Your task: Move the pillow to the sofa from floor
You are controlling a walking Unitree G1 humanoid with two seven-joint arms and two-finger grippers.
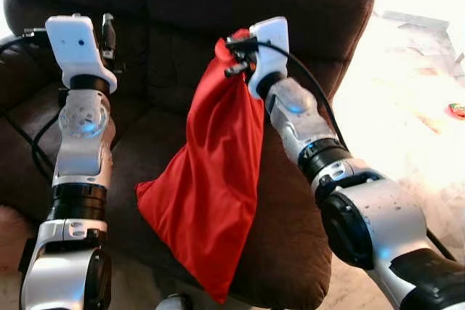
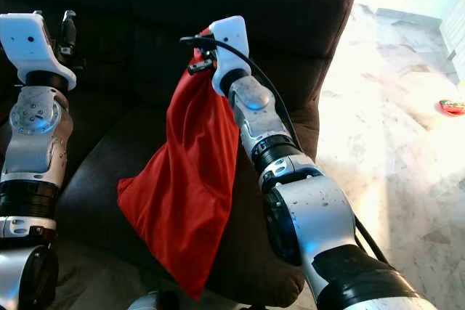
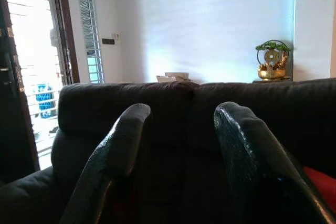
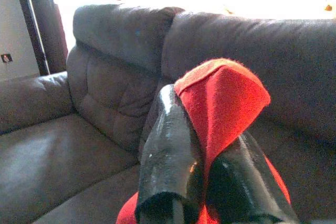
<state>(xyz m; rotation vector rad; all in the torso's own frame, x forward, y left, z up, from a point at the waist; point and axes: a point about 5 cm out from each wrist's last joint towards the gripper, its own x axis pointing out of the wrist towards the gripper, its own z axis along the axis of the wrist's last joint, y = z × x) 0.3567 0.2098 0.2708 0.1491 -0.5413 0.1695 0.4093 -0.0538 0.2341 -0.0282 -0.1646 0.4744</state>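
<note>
A red pillow (image 1: 211,179) is held up by one corner, with its lower part resting on the dark brown sofa (image 1: 305,12) and its lower end dangling past the front of the seat. My right gripper (image 1: 234,54) is shut on that top corner; the red cloth (image 4: 223,98) pokes up between its two black fingers (image 4: 170,145). My left gripper (image 1: 107,34) is raised beside it to the left, over the seat, open with nothing between its fingers (image 3: 123,150), pointing at the sofa's backrest (image 3: 173,108).
The sofa seat (image 1: 145,150) lies below both arms, with its right end under my right arm. Pale marble floor (image 2: 407,143) stretches to the right, with a small red object (image 2: 451,107) on it. A door (image 3: 31,77) and a gold ornament (image 3: 272,61) stand behind the sofa.
</note>
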